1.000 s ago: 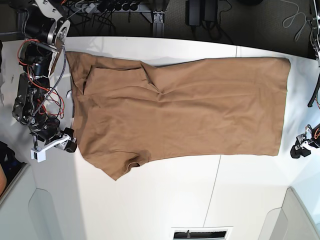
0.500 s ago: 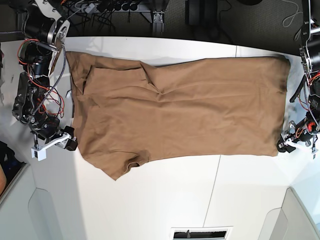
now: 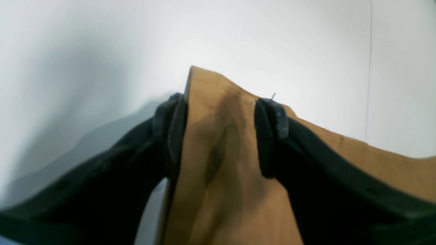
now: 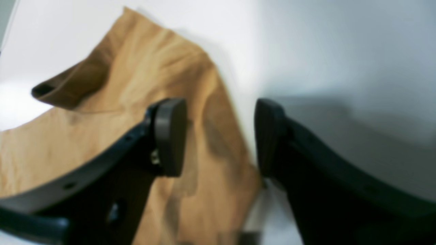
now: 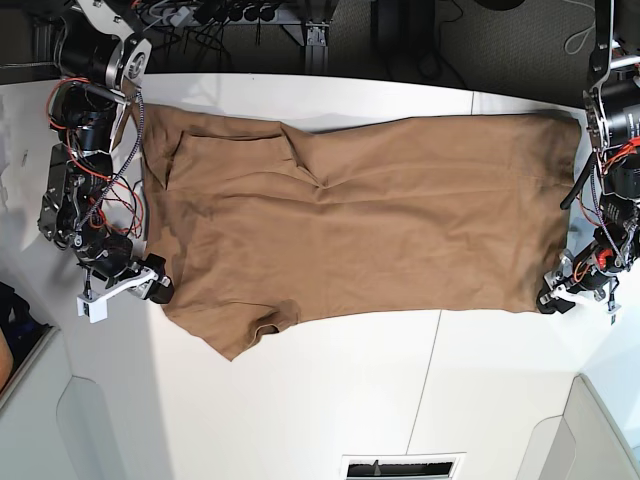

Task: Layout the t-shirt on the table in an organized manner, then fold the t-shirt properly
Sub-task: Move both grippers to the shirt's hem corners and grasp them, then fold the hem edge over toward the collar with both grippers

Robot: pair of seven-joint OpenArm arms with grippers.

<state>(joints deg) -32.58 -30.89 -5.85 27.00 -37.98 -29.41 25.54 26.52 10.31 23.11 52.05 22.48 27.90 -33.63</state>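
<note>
The tan-brown t-shirt (image 5: 360, 220) lies spread flat across the white table (image 5: 330, 400), one sleeve pointing at the near edge. At the hem's near corner on the base view's right, my left gripper (image 5: 553, 298) is open. In the left wrist view its fingers (image 3: 170, 132) straddle that slightly raised corner of the t-shirt (image 3: 218, 170). On the base view's left, my right gripper (image 5: 158, 285) is open at the shirt's shoulder edge. In the right wrist view one finger (image 4: 168, 136) is over the t-shirt (image 4: 102, 102) and the other is over bare table.
Cables and a power strip (image 5: 230, 15) lie beyond the table's far edge. A thin dark seam (image 5: 425, 380) crosses the tabletop in front of the shirt, and a slotted opening (image 5: 403, 467) sits at the near edge.
My left arm has come in from the right edge to the hem's near corner. My right gripper has shifted slightly toward the shirt's edge. The shirt has stayed in place.
</note>
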